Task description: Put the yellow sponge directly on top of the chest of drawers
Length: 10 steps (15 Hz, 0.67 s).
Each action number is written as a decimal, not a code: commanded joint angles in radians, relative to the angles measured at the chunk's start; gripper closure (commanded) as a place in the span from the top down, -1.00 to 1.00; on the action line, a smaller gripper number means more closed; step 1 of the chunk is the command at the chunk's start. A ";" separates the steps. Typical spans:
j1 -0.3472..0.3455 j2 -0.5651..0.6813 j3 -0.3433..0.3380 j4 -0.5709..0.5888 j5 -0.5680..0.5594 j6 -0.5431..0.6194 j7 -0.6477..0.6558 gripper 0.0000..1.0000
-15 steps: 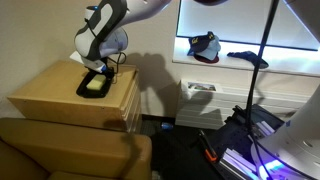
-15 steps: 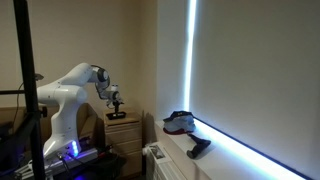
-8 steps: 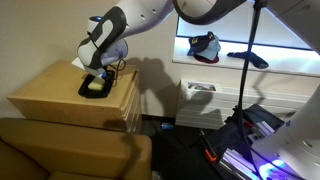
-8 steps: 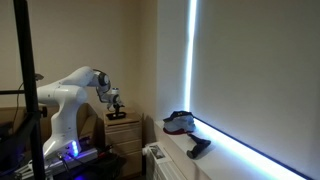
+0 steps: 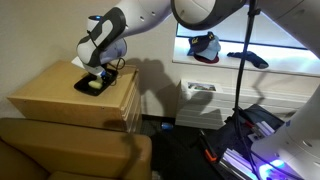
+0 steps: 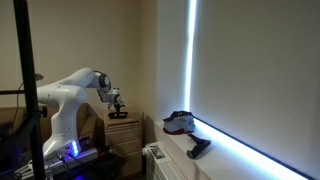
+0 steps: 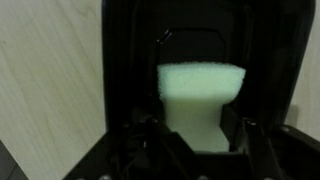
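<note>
The yellow sponge (image 5: 93, 85) lies in a flat black tray (image 5: 81, 89) on top of the light tan chest of drawers (image 5: 50, 97). My gripper (image 5: 101, 73) is down over the tray. In the wrist view the pale sponge (image 7: 200, 90) sits between my fingers (image 7: 200, 138), its near end narrowed where the pads press it, with the black tray (image 7: 130, 60) around it and the wooden top (image 7: 50, 80) beside it. The gripper (image 6: 116, 103) stands above the chest (image 6: 125, 128) in both exterior views.
A brown padded couch (image 5: 60, 150) stands in front of the chest. A ledge to the side holds a red and dark cap-like item (image 5: 205, 47) and a black object (image 5: 246, 58). A white radiator (image 5: 205, 100) and a stand pole (image 5: 243, 75) are beside the chest.
The arm has shifted slightly over the tray, and the tray with the sponge sits in about the same place as before. The gripper stays low at the sponge.
</note>
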 commanded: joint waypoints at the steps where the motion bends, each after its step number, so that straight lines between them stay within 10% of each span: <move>1: -0.014 0.028 0.011 0.057 0.007 -0.064 0.013 -0.48; 5: -0.020 0.006 0.010 0.085 0.003 -0.101 0.014 -0.96; 10: -0.022 -0.075 -0.007 0.054 0.006 -0.099 0.015 -1.00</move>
